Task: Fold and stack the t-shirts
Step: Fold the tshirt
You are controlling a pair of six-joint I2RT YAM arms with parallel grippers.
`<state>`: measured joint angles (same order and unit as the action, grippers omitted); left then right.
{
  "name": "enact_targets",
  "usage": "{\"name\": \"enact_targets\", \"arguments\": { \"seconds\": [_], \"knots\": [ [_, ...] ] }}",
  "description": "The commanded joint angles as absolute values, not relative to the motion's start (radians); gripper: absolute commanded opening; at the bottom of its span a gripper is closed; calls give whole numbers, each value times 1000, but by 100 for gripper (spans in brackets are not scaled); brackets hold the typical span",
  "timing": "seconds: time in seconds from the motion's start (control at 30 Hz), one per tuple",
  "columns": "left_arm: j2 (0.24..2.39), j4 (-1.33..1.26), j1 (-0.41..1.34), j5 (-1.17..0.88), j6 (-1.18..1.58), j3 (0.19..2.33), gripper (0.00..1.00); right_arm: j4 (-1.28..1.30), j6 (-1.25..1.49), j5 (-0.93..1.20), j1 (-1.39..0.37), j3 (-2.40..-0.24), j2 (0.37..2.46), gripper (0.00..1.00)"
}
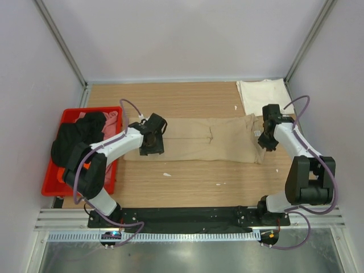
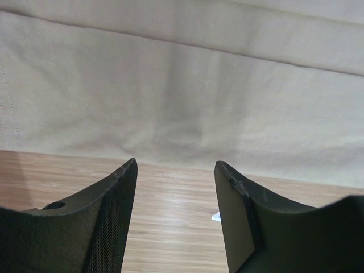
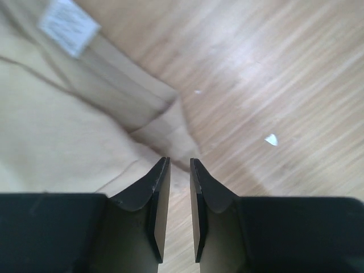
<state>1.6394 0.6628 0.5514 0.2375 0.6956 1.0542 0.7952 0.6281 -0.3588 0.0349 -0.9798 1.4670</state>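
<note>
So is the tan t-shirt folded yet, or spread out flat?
Partly folded. The tan t-shirt lies as a long narrow strip, sides turned in, not yet a compact square like the cream t-shirt.

Setting: robot lab test cell. Evidence: plain white walls point(image 1: 187, 34) on three sides; metal frame posts point(image 1: 60, 40) at corners; wood-grain table point(image 1: 193, 185); left arm point(image 1: 108, 151) and right arm point(image 1: 296, 142) bolted to black base rail point(image 1: 187, 216); loose purple cables point(image 1: 131, 105); slotted metal strip point(image 1: 170, 236) along near edge.
</note>
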Motion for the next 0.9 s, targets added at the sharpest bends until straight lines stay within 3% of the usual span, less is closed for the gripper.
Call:
{"name": "enact_targets", "arguments": {
  "seconds": [0.0,0.17,0.43,0.87],
  "knots": [
    [1565,672,555,221,704,1103,59,764,572,-238,35,-1061,1440,27],
    [1603,649,552,225,660,1149,59,667,591,-85,34,-1052,1488,27],
    [1674,563,526,75,630,1155,58,554,609,-32,34,-1037,1581,26],
    [1651,517,497,181,712,967,58,584,623,-218,40,-940,1651,20]
  ]
}}
